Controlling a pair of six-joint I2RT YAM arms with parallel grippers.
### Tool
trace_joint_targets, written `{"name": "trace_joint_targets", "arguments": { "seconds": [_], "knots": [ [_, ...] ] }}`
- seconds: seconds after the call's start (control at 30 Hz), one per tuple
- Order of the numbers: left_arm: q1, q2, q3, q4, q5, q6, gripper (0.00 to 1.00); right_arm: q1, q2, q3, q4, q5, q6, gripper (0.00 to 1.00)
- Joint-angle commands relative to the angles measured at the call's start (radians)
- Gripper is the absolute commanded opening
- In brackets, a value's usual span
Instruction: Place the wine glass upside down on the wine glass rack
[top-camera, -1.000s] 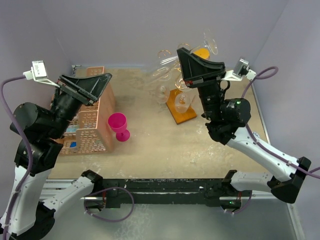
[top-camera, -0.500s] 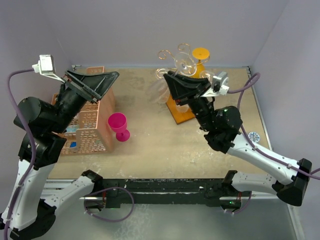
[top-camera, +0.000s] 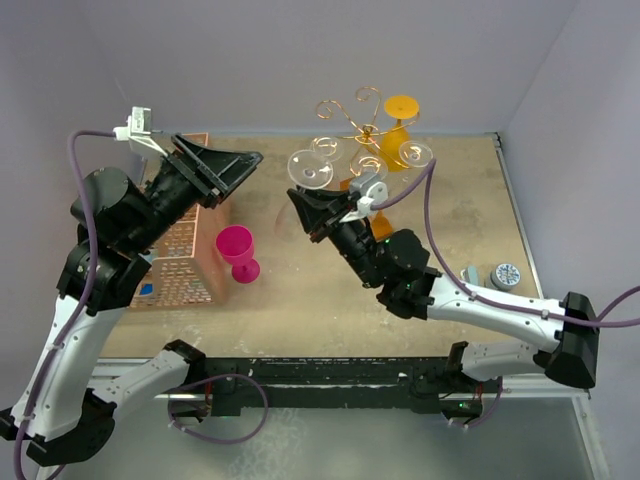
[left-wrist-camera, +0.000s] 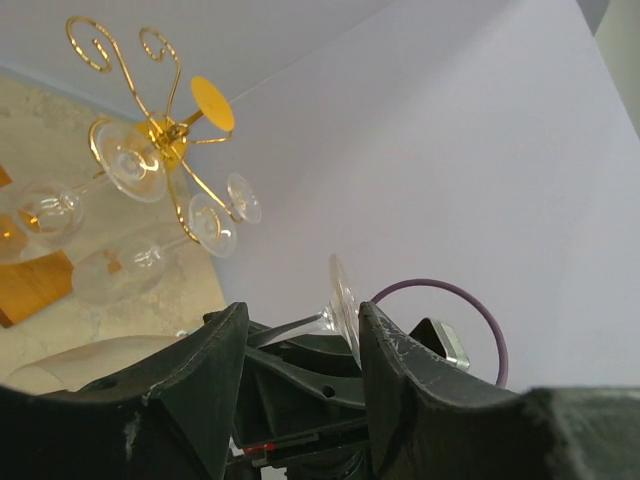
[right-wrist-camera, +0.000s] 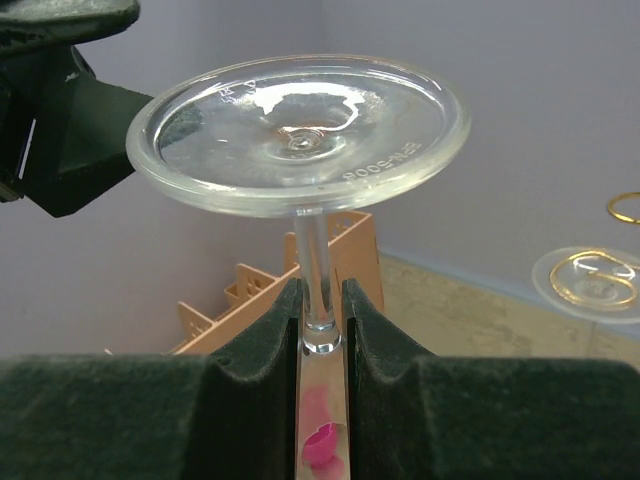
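Observation:
My right gripper (top-camera: 316, 208) (right-wrist-camera: 321, 302) is shut on the stem of a clear wine glass (top-camera: 308, 168), held foot-up with its round foot (right-wrist-camera: 300, 130) above the fingers. It hangs left of and in front of the gold wire wine glass rack (top-camera: 352, 112). The rack (left-wrist-camera: 160, 130) carries several clear glasses upside down and an orange one (top-camera: 401, 107). My left gripper (top-camera: 236, 166) (left-wrist-camera: 300, 322) is open and empty, raised to the left of the held glass, whose foot (left-wrist-camera: 343, 298) shows between its fingers.
An orange lattice crate (top-camera: 183, 250) stands at the left, also in the right wrist view (right-wrist-camera: 300, 268). A pink goblet (top-camera: 238, 250) stands upright on the table beside it. A small blue-and-white disc (top-camera: 507, 275) lies at the right. Purple walls close the back and sides.
My right arm has swung left and down from the rack with the clear glass in it. My left arm has come down and moved right toward the glass.

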Motion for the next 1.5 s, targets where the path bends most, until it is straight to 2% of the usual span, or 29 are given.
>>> {"name": "trace_joint_targets", "arguments": {
  "seconds": [0.0, 0.17, 0.47, 0.8, 1.0, 1.13, 1.2, 1.37, 1.47],
  "knots": [
    [0.004, -0.009, -0.032, -0.027, 0.067, -0.028, 0.46, 0.038, 0.009, -0.002, 0.042, 0.091, -0.053, 0.0],
    [0.004, -0.01, -0.096, -0.027, 0.136, -0.044, 0.46, 0.06, 0.045, 0.0, 0.031, 0.096, -0.066, 0.0],
    [0.003, -0.019, -0.123, -0.049, 0.129, -0.047, 0.44, 0.072, 0.095, 0.007, 0.013, 0.097, -0.092, 0.0],
    [0.004, -0.011, -0.172, -0.027, 0.147, -0.098, 0.23, 0.074, 0.112, 0.015, 0.03, 0.057, -0.109, 0.0],
    [0.004, -0.026, -0.213, 0.006, 0.178, -0.138, 0.01, 0.076, 0.113, 0.01, 0.043, 0.045, -0.122, 0.0],
    [0.004, -0.04, -0.215, 0.014, 0.14, -0.149, 0.0, 0.076, 0.085, -0.002, 0.039, 0.007, -0.097, 0.0],
    [0.004, -0.049, -0.204, 0.01, 0.1, -0.148, 0.0, 0.077, 0.059, -0.014, 0.042, -0.017, -0.081, 0.11],
    [0.004, -0.05, -0.117, -0.057, -0.039, -0.108, 0.0, 0.075, -0.023, -0.032, 0.0, -0.046, -0.017, 0.5],
    [0.004, -0.045, -0.083, -0.079, -0.113, -0.087, 0.0, 0.077, -0.088, -0.054, -0.028, -0.055, 0.059, 0.61]
  ]
}}
